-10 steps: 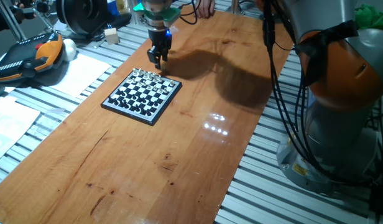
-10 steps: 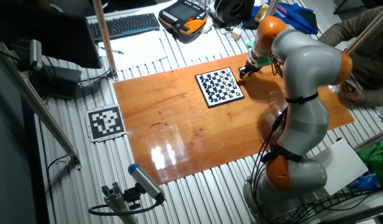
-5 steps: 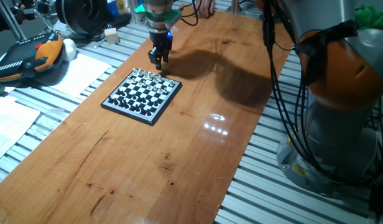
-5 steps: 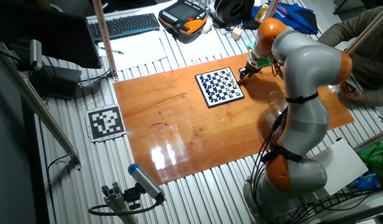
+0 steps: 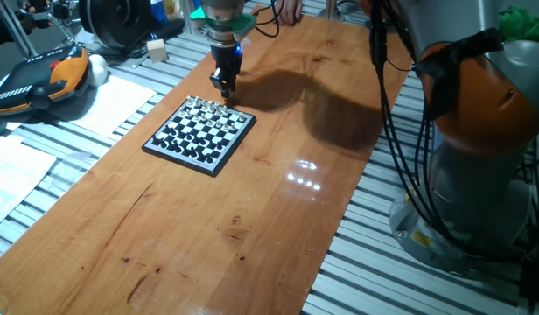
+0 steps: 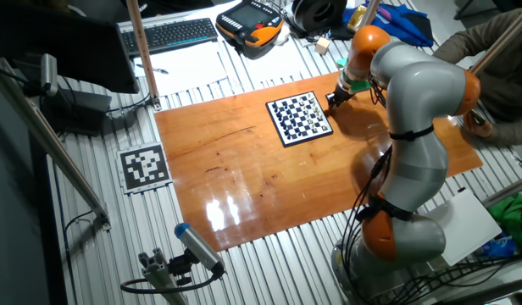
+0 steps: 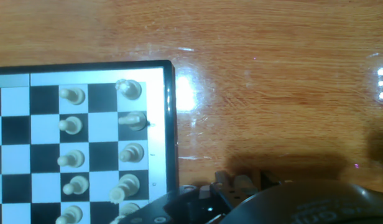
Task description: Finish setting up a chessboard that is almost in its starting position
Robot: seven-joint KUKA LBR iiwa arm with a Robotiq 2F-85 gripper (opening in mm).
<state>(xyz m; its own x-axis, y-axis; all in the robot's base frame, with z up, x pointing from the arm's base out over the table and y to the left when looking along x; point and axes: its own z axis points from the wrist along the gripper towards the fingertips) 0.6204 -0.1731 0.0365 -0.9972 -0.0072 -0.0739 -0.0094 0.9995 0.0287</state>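
The chessboard (image 5: pixel 199 133) lies on the wooden table, small, black and white with a dark rim, and shows in the other fixed view (image 6: pixel 300 119) too. My gripper (image 5: pixel 224 87) hangs low over the wood just beyond the board's far corner, beside the rim (image 6: pixel 330 100). Its fingers look drawn together; I cannot see whether a piece is between them. The hand view shows the board's corner rim (image 7: pixel 170 124) with two files of pale pieces (image 7: pixel 130 118). The fingertips (image 7: pixel 232 182) sit at the bottom edge, over bare wood right of the board.
White paper sheets (image 5: pixel 121 101) and an orange and black pendant (image 5: pixel 42 83) lie left of the table. A keyboard (image 6: pixel 176 34) and a printed tag (image 6: pixel 144 167) lie off the table. The arm's base (image 5: pixel 488 157) stands at the right with hanging cables.
The gripper has shifted slightly and its fingers have drawn closer together. The board has not moved.
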